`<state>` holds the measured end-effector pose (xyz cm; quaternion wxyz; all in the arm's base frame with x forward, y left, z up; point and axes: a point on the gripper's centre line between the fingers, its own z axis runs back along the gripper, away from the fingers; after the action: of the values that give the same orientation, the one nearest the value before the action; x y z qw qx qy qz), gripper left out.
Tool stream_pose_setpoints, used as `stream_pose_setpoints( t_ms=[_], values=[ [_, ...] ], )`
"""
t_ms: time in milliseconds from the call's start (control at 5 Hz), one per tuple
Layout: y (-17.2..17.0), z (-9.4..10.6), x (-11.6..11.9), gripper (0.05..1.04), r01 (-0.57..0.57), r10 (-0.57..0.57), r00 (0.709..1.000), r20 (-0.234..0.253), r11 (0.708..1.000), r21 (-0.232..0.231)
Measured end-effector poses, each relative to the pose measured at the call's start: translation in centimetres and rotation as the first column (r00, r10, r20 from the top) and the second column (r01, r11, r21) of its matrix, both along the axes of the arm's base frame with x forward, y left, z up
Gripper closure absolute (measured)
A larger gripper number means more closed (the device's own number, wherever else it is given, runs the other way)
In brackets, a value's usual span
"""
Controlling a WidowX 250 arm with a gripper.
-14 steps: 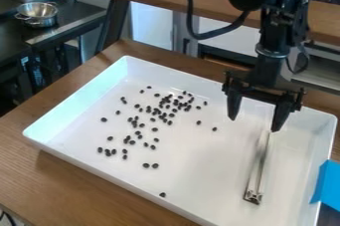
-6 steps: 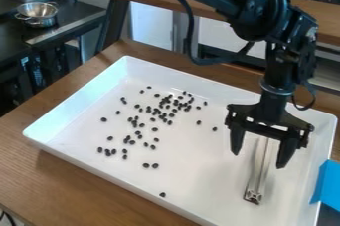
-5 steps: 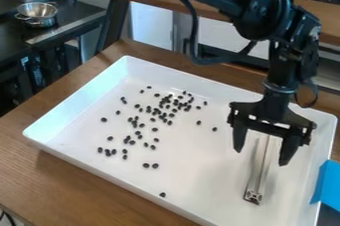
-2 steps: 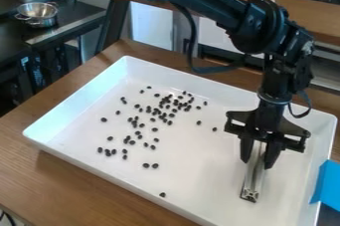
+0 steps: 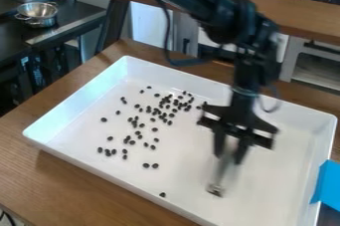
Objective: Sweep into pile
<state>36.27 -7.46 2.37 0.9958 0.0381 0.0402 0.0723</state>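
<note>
Claw: The black claw [image 5: 229, 156] hung over the right half of the tray, its two fingers clamped on the upper end of a slim metal tool.
Metal tool: The metal tool [image 5: 221, 176] slanted down from the grip toward the near side, to the right of the scattered beans. Whether its lower end touched the tray floor could not be told.
Beans: Small dark beans [image 5: 154, 166] lay spread over the left and middle of the tray, thickest toward the far wall, with looser groups nearer and to the left. A lone bean sat just beside the near wall.
Arm: The black robot arm [image 5: 222, 16] entered at the top edge, left of center, and sloped down to the right, a dark cable [image 5: 168, 46] looped beneath it.
Tray: The large white tray [image 5: 179, 175], with raised walls, rested on the wooden surface [image 5: 73, 190].
Right edge: A bright blue object [image 5: 327, 182] stood beside the tray's right wall.
Far left: A shiny metal pot [image 5: 38, 13] sat on a dark counter [image 5: 74, 11].
Far side: A wooden ledge [image 5: 298, 16] ran behind the arm.
</note>
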Motion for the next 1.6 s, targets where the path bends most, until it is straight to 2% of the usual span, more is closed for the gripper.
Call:
stream_pose_setpoints(
  t_ms=[200, 600, 800, 1000, 1200, 1400, 1600],
  values=[
    [5.2, 0.1, -0.2, 0.716, -0.054, 0.055, 0.998, -0.039, 0.998, 0.029],
    [11.1, 0.1, -1.7, 0.716, -0.057, 0.058, 0.998, -0.006, 0.996, 0.061],
    [14.2, 0.0, -2.4, 0.716, -0.022, 0.022, 1.0, 0.009, 0.996, 0.082],
    [18.8, 0.0, -3.1, 0.716, -0.019, 0.018, 1.0, 0.013, 0.993, 0.115],
    [21.9, 0.2, -3.7, 0.716, -0.005, 0.003, 1.0, 0.017, 0.989, 0.147],
    [22.1, 0.3, -4.3, 0.716, 0.014, -0.013, 1.0, -0.015, 0.995, 0.099],
    [20.1, 3.0, -3.8, 0.716, 0.001, -0.001, 0.999, 0.037, 1.0, -0.006]
  ],
)
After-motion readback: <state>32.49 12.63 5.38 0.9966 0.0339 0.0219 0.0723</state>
